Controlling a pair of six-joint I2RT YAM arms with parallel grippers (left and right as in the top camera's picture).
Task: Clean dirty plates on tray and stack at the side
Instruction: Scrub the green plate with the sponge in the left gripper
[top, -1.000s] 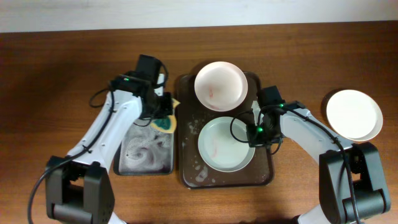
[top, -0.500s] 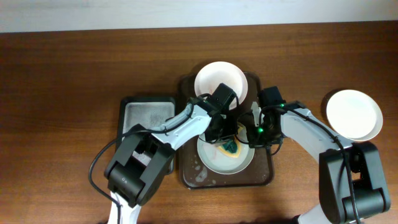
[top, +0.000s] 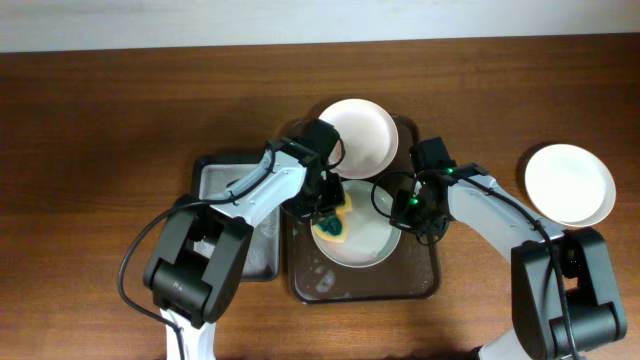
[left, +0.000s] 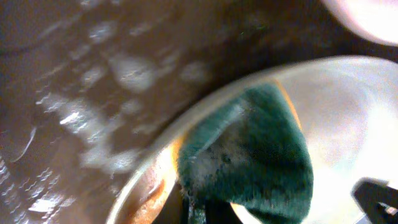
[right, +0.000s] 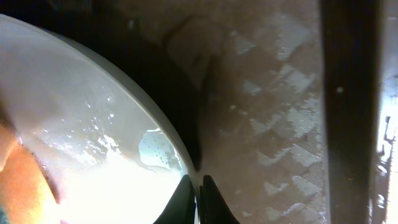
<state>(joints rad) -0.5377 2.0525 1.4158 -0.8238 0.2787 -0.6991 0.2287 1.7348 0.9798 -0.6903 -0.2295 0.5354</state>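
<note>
The pale mint green plate lies in the near half of the dark brown tray. My left gripper is shut on a green and yellow sponge and presses it on the plate's left part. In the left wrist view the soapy sponge lies on the plate. My right gripper is shut on the plate's right rim, and its fingertips pinch that rim. A white plate sits at the tray's far end. Another white plate lies on the table at the right.
A smaller black tray with a grey, foamy lining sits just left of the brown tray. The brown tray's floor is wet with suds. Bare wooden table lies on both sides.
The left arm carried the sponge from the small black tray onto the mint plate, then slid it from the plate's middle towards its left edge. The right gripper stayed on the rim.
</note>
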